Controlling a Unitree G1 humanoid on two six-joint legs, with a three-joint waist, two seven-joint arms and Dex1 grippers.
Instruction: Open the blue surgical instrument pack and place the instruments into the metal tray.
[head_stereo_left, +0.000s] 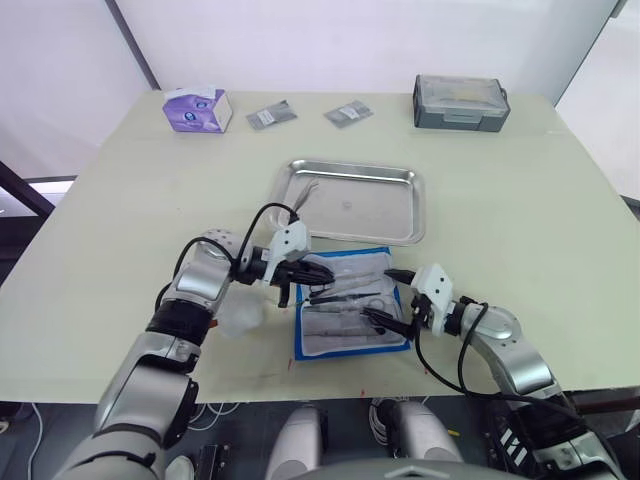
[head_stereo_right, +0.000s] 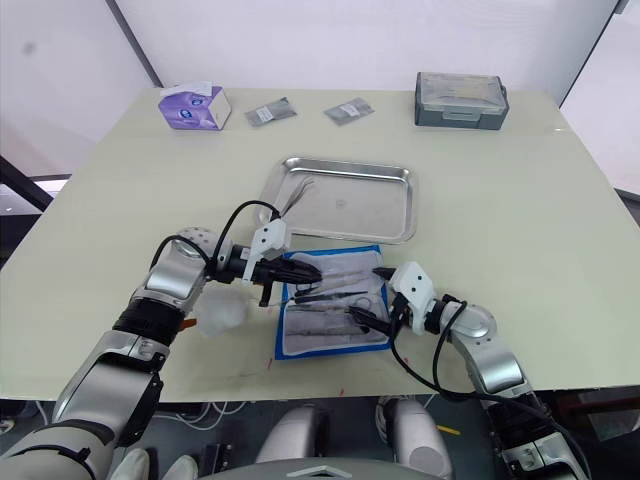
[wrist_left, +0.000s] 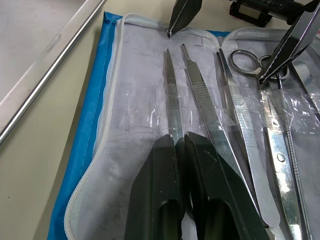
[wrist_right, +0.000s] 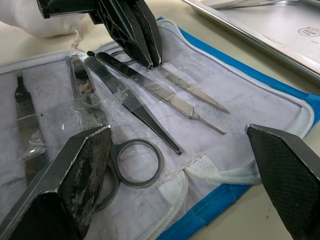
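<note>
Your surface (head_stereo_left: 520, 200) carries the metal tray (head_stereo_left: 400, 235) with 1 tool inside, just beyond the open blue pack (head_stereo_left: 305, 345). Your left pincer (wrist_left: 179, 145) is pinched narrow on scissors (wrist_left: 172, 102) in the pack; your right pincer (wrist_right: 180, 145) spreads wide over another scissors ring (wrist_right: 137, 162).

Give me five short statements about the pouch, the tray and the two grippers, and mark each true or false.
1. The blue surgical instrument pack lies open. True.
2. The left gripper is shut on one of the instruments. True.
3. The metal tray is full of scissors. False: one slim tool lies at its far left corner.
4. The right gripper is shut. False: its fingers stand wide apart over the pack.
5. The purple tissue box stands in the tray. False: it stands at the table's far left.
</note>
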